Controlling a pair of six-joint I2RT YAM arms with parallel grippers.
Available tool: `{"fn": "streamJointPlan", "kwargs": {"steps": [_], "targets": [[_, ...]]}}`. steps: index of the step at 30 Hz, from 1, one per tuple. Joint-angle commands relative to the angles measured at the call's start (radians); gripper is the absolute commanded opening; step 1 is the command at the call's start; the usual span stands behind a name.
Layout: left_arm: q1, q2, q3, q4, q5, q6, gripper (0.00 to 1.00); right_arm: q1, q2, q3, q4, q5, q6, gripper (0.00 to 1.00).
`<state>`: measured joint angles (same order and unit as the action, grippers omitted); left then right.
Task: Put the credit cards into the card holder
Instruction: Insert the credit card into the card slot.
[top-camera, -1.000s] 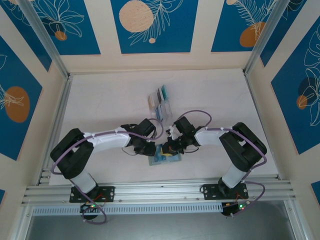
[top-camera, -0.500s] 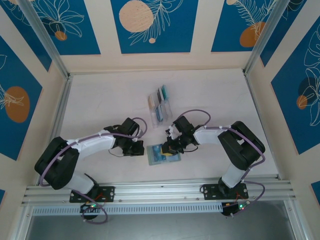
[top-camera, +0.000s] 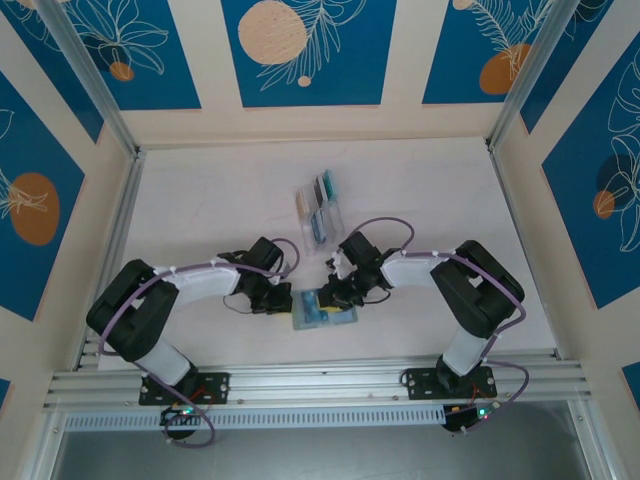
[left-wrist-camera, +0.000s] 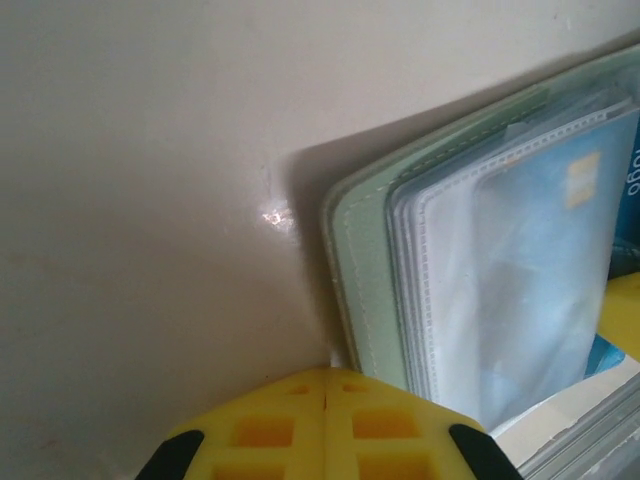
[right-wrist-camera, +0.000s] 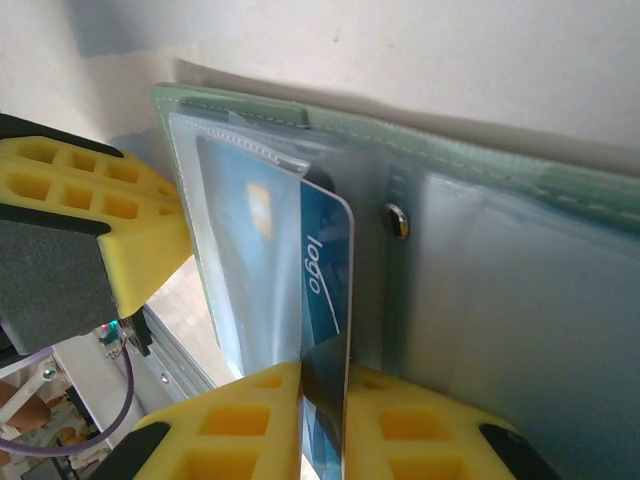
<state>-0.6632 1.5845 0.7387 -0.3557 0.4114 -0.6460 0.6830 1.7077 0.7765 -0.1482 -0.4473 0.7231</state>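
Pinching card (right-wrist-camera: 325, 260) in right hand (right-wrist-camera: 322, 375), long edge first, going left into clear pocket of holder (right-wrist-camera: 480, 300), partly in; holder open flat on worktop (left-wrist-camera: 150, 200); left hand (left-wrist-camera: 327, 395) closed on nothing, just beside holder's left edge.

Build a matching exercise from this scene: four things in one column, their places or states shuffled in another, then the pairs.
1 blue card
2 card holder
3 left gripper
4 clear rack

A lying open, pockets up
B shut, empty, beside the holder
C farther back, cards standing in it
D partly in a clear pocket, pinched by the right gripper

Pairs: 1-D, 2-A, 3-B, 4-C
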Motion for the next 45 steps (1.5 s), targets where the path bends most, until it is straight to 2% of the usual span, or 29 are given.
{"fn": "streamJointPlan", "kwargs": {"steps": [1, 12, 22, 27, 34, 38, 45], "targets": [[-0.041, 0.077, -0.009, 0.104, 0.023, -0.015, 0.04, 0.018, 0.028, 0.024, -0.033, 0.031, 0.009, 0.17], [-0.073, 0.105, 0.001, 0.132, 0.018, -0.039, 0.04, 0.074, 0.069, 0.107, -0.035, 0.034, 0.026, 0.19], [-0.071, 0.111, -0.019, 0.13, 0.003, -0.045, 0.04, 0.083, 0.011, 0.146, -0.217, 0.15, -0.027, 0.3], [-0.061, 0.105, -0.03, 0.134, 0.01, -0.05, 0.04, 0.085, 0.005, 0.173, -0.289, 0.193, -0.048, 0.33], [0.011, 0.029, -0.071, 0.166, 0.065, -0.08, 0.04, 0.087, 0.006, 0.196, -0.315, 0.204, -0.061, 0.32], [0.048, -0.012, -0.077, 0.162, 0.096, -0.082, 0.04, 0.089, 0.004, 0.199, -0.312, 0.19, -0.066, 0.19], [0.05, -0.049, -0.051, 0.128, 0.1, -0.068, 0.05, 0.089, 0.01, 0.208, -0.307, 0.182, -0.071, 0.18]]}}
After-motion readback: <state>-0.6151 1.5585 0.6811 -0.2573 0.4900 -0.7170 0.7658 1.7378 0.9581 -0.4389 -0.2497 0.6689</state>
